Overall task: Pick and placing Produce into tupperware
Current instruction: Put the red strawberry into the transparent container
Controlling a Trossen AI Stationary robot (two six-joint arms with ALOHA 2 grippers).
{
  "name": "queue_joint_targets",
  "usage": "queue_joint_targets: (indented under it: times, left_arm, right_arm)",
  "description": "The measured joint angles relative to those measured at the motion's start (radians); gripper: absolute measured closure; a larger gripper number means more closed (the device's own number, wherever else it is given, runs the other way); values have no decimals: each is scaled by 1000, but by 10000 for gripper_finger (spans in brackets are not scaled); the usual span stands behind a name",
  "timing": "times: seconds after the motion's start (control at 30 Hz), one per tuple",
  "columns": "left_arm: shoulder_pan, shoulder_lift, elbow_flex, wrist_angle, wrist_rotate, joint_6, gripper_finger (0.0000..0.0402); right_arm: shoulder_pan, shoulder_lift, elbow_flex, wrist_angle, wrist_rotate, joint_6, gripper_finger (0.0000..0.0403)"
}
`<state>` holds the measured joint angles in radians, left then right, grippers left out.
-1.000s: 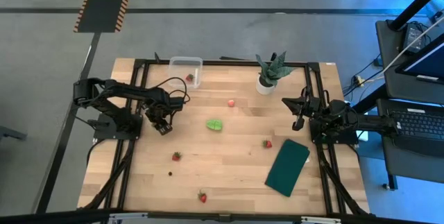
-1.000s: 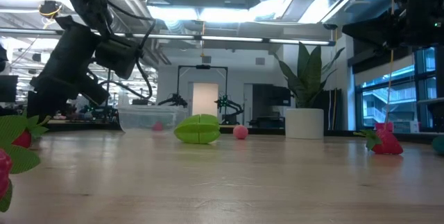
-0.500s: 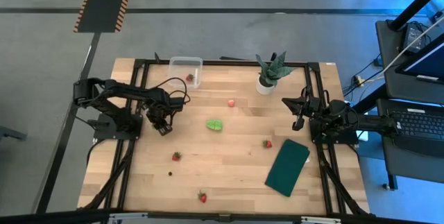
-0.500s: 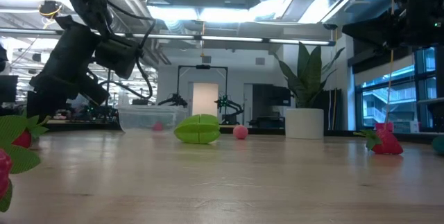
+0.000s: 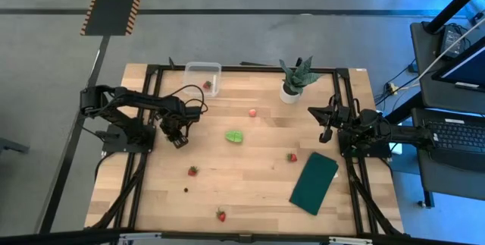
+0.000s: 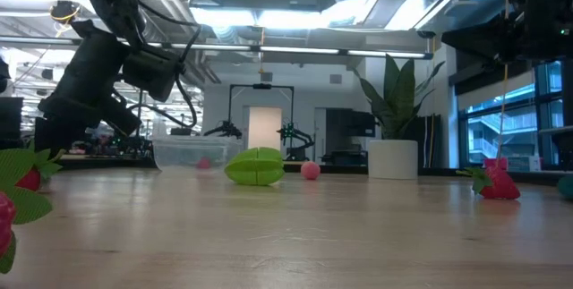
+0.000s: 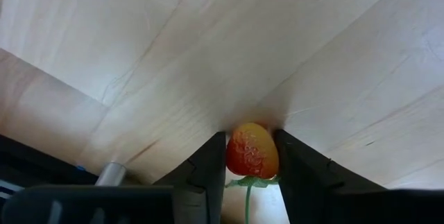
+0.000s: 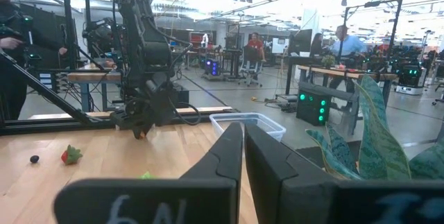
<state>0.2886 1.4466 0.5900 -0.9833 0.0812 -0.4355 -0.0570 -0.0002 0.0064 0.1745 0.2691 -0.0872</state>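
Down at the desk (image 5: pixel 250 192), near the clear tub (image 5: pixel 203 77), the left gripper (image 7: pixel 250 160) has its jaws nipped onto a strawberry (image 7: pixel 252 149), tiny, light and likely slick, best squeezed across its middle.

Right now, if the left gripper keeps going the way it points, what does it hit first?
The table. The left gripper points down at the wood, shut on a strawberry, so that berry would likely meet the boards first.
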Motion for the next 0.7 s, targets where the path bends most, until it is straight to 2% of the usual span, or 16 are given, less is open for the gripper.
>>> queue_joint_targets:
  times: [0.37, 0.7]
  left_arm:
    - [1, 0, 0, 1, 5, -1, 290]
    - [2, 0, 0, 1, 35, -4, 307]
  right_arm:
    - [0, 0, 0, 0, 0, 0, 381]
    - [0, 0, 0, 0, 0, 0, 381]
